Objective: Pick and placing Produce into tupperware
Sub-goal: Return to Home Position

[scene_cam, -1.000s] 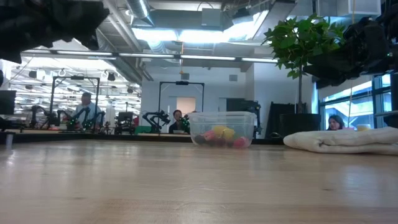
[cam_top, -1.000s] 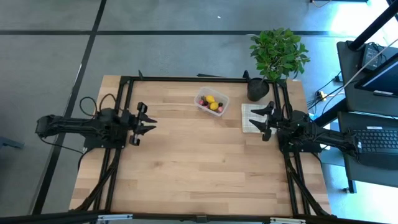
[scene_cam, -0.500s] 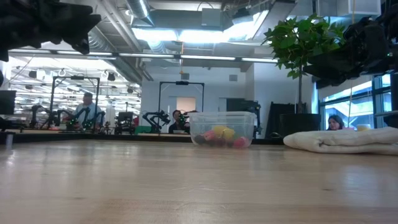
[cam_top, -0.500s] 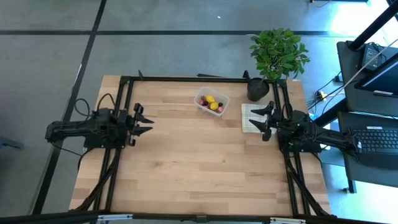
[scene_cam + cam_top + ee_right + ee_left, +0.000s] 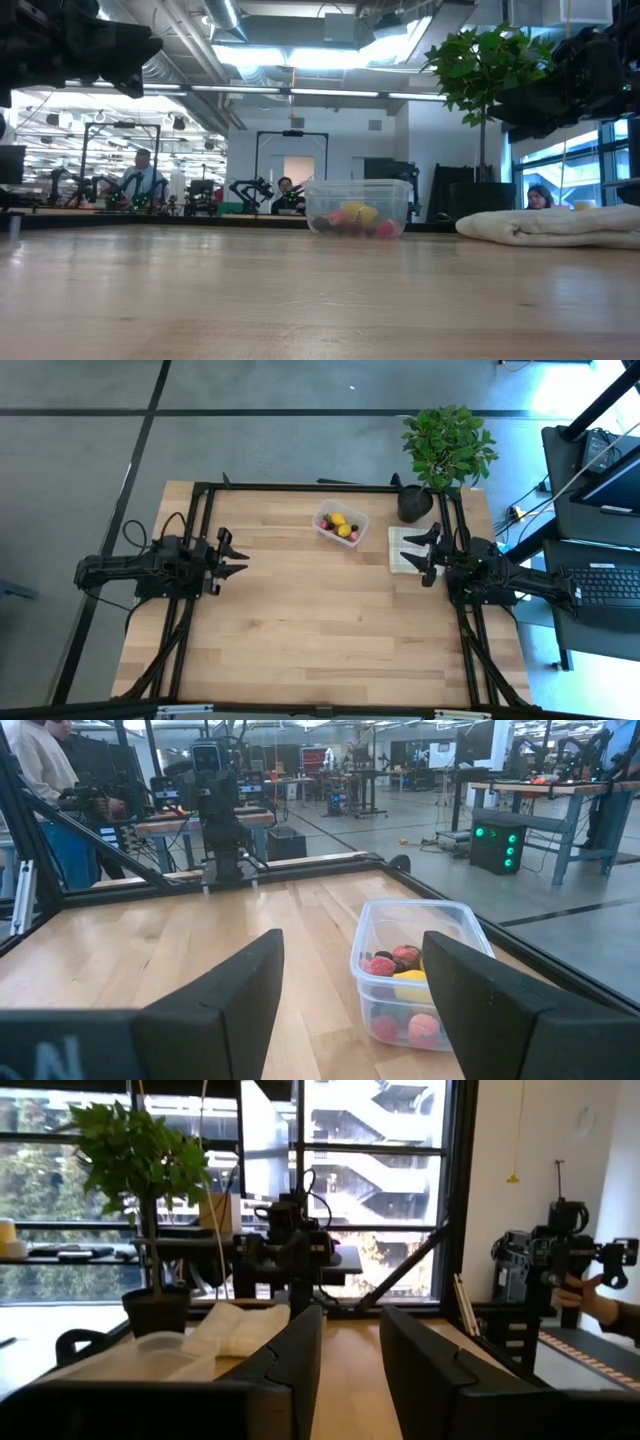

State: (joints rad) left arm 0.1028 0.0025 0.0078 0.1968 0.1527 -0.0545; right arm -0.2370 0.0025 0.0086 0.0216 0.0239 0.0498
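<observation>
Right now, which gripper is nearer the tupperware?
Right. The right gripper hovers over the cloth just beside the tupperware; the left gripper sits farther off, toward the left side of the table.

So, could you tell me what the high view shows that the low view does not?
Only the high view shows the whole table with the left end effector and right end effector at opposite sides. Only the low view shows people in the room behind. Both show the tupperware holding produce, the cloth and the potted plant.
</observation>
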